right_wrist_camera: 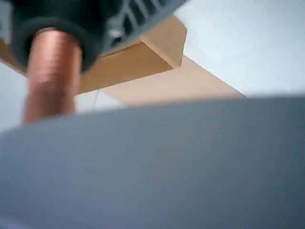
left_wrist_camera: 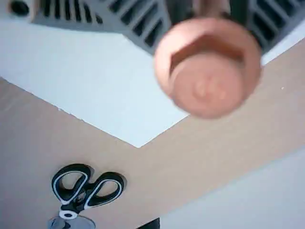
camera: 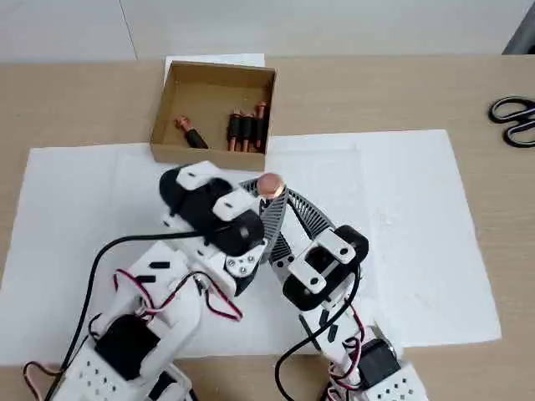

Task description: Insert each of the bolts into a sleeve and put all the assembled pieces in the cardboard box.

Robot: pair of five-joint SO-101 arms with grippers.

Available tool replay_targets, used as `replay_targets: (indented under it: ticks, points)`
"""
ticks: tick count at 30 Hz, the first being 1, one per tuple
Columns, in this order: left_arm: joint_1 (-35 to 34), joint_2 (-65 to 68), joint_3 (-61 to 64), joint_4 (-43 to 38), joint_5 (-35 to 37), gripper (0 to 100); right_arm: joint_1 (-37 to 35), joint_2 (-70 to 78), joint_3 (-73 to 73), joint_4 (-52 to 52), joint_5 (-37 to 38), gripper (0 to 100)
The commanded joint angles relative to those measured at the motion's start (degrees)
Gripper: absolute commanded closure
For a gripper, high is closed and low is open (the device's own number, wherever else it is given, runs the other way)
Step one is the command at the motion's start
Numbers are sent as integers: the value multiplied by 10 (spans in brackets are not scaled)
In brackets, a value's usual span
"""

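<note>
A copper bolt [camera: 270,185] stands head-up between the two arms, just in front of the cardboard box [camera: 213,71]. Its shaft [right_wrist_camera: 50,76] runs into a black sleeve [right_wrist_camera: 52,19]. My right gripper [camera: 277,200] comes in from the lower right, its grey ribbed fingers [camera: 309,219] shut around the sleeve. My left gripper [camera: 257,190] meets it from the left, mostly hidden under its black motor, and seems shut on the bolt. The bolt head [left_wrist_camera: 207,71] looms close in the left wrist view. Several assembled pieces [camera: 247,129] lie in the box.
White paper [camera: 401,217] covers the wooden table under both arms. Black-handled scissors [camera: 514,121] lie at the far right edge, also seen as scissors [left_wrist_camera: 88,188] from the left wrist. The box corner [right_wrist_camera: 162,43] shows just behind the sleeve.
</note>
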Motion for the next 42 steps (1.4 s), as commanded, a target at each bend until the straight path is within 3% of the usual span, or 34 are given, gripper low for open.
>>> replay_targets:
  ticks: [1, 22, 27, 42]
  points:
    - [-11, -31, -4, 16, -3, 994, 0, -6, -22, -10, 4, 995]
    - [-10, 26, -8, 21, -3, 994, 0, -6, -25, -10, 4, 995]
    - [29, 27, -7, 23, -3, 994, 0, -6, -25, -10, 4, 995]
    - [35, 60, -6, 59, -3, 994, 0, -6, -25, -10, 4, 995]
